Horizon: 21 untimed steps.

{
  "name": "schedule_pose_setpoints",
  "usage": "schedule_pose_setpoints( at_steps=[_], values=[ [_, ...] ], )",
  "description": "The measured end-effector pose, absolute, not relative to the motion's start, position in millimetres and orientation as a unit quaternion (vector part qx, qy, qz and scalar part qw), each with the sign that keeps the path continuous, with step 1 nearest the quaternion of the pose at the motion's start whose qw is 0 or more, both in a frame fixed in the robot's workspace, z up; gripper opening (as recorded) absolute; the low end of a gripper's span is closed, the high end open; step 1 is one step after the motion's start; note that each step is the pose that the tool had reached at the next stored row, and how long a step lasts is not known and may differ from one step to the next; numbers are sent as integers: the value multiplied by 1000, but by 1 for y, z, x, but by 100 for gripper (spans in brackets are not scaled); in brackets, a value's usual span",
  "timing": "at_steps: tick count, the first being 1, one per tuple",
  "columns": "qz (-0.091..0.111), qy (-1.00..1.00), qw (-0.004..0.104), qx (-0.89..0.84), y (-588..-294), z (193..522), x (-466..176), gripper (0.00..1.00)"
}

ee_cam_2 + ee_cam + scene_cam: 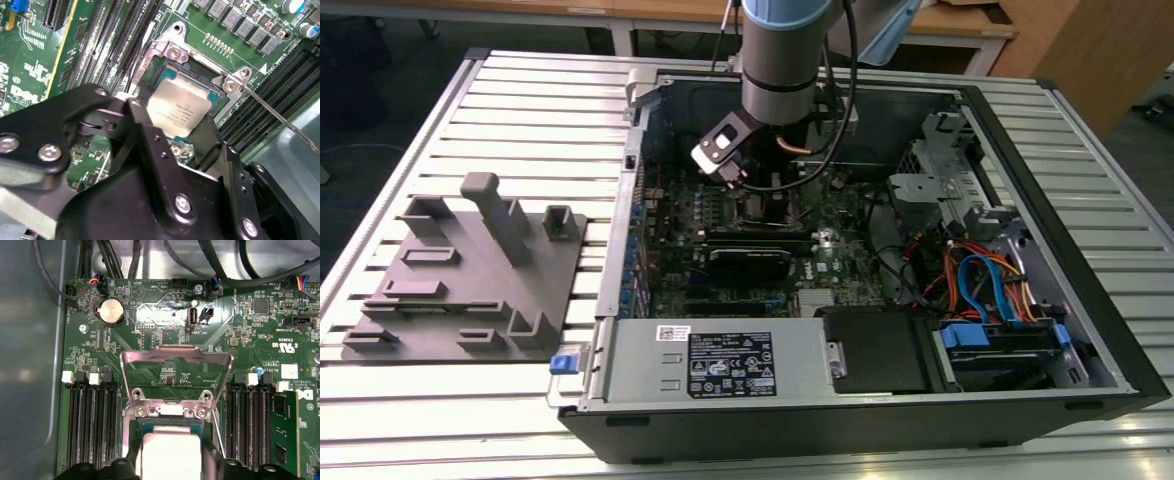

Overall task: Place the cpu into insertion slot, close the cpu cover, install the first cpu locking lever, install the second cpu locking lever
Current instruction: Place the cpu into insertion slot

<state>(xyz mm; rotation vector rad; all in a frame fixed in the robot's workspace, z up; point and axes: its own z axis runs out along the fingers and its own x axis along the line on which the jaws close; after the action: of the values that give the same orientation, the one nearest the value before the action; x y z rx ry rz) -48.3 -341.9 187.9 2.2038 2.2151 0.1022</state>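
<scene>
the gripper [172, 127] is reaching down inside the case [854, 430], sitting right over the slot [197, 65]. its jaws are about half open on the cpu [177, 107], with a finger [140, 117] pressing on each opposite edge. the cpu is lying level within the slot's rim. fully seated? can't tell. the cover [177, 356] is standing swung up off the slot at its hinge edge, and a thin lever [280, 117] is sticking out just beside the slot.

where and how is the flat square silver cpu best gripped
Likely by two opposite thin side edges, from straight above: the flat square silver-topped cpu lies face up at the silver-rimmed socket, its top too broad to pinch. The black gripper is shut on it that way.
</scene>
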Motion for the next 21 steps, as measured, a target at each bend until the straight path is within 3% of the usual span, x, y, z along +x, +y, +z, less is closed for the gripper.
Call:
schedule_pose_setpoints(
  at_steps=[2,3,18,21],
  values=[
    [32,709,8,705,-342,188,-48,60],
    [31,709,8,705,-342,189,-49,67],
    [31,709,8,705,-342,198,-49,67],
    [30,709,7,705,-342,202,-49,59]
  ],
)
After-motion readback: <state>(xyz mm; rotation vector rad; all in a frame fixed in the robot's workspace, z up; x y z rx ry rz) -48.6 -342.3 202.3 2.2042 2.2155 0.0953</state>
